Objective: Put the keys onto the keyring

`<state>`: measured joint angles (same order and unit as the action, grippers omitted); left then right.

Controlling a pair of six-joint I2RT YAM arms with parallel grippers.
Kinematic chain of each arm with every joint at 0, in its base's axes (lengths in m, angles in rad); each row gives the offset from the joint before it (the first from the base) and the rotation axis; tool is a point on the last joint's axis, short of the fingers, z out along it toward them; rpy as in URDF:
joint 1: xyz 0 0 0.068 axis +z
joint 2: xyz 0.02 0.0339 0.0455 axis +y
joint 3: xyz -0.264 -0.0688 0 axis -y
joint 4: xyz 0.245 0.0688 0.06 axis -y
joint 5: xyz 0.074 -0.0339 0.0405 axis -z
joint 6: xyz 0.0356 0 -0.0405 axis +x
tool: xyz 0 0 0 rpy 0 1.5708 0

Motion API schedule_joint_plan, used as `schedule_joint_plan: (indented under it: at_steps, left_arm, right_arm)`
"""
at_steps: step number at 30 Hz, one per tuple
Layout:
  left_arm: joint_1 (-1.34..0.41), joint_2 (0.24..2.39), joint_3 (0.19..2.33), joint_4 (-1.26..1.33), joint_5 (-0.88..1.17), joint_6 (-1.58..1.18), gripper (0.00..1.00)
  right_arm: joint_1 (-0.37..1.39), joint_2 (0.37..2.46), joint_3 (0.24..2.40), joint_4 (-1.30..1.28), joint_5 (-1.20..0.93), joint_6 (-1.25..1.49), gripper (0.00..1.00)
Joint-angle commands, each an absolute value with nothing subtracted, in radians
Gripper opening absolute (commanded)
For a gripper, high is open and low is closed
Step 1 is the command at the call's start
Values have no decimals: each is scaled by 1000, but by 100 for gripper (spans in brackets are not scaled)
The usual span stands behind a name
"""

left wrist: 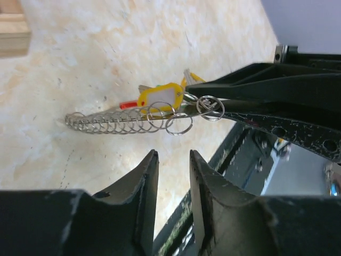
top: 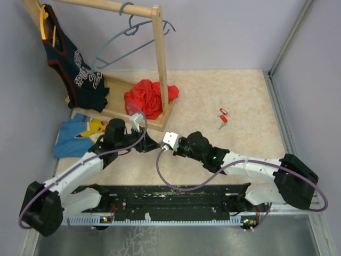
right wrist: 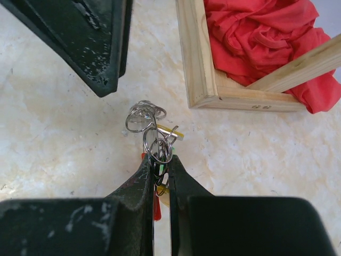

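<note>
Top view: 2 red keys (top: pixel 223 112) lie loose on the tabletop (top: pixel 245 90), not yet threaded. Left wrist: left tool (left wrist: pixel 173 154) part open, empty, below the keyring (left wrist: pixel 114 124). Right wrist: right tool (right wrist: pixel 161 160) pinches the keyring; a nudge could slip that thin hold.

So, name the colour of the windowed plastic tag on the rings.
Yellow plastic key tag; best in left wrist view.

Metal, plastic, wood and cloth
The keyring (left wrist: pixel 101 124) is shown as shiny wire, the yellow key tag (left wrist: pixel 159 97) as glossy plastic, the frame (right wrist: pixel 194 58) as bare wood, the red cloth (right wrist: pixel 256 32) as creased.
</note>
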<state>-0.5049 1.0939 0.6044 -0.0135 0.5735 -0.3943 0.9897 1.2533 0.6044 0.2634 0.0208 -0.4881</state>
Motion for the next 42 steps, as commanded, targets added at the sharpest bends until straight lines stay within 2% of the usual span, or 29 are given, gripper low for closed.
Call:
schedule_joint_plan:
  at_steps: [1, 5, 11, 19, 24, 34, 42]
  left_arm:
    - [-497, 981, 456, 313, 452, -612, 37]
    - [-499, 941, 338, 520, 437, -769, 39]
    - [-500, 1010, 179, 914, 414, -1044, 43]
    - [-521, 1133, 133, 1176, 361, -1204, 45]
    - [-527, 1172, 120, 1244, 314, -1251, 45]
    - [-539, 1175, 105, 1204, 266, -1286, 45]
    - [-544, 1244, 120, 1308, 264, -1318, 38]
  right_arm:
    - [996, 1244, 650, 379, 63, -366, 0]
    - [1004, 1250, 639, 422, 112, -301, 0]
    - [1024, 1260, 616, 514, 186, -203, 0]
    - [1065, 1305, 606, 614, 232, -138, 0]
    - [1075, 1315, 601, 646, 233, -127, 0]
    - [1079, 1309, 588, 687, 229, -118, 0]
    - [1080, 1313, 586, 696, 214, -109, 0]
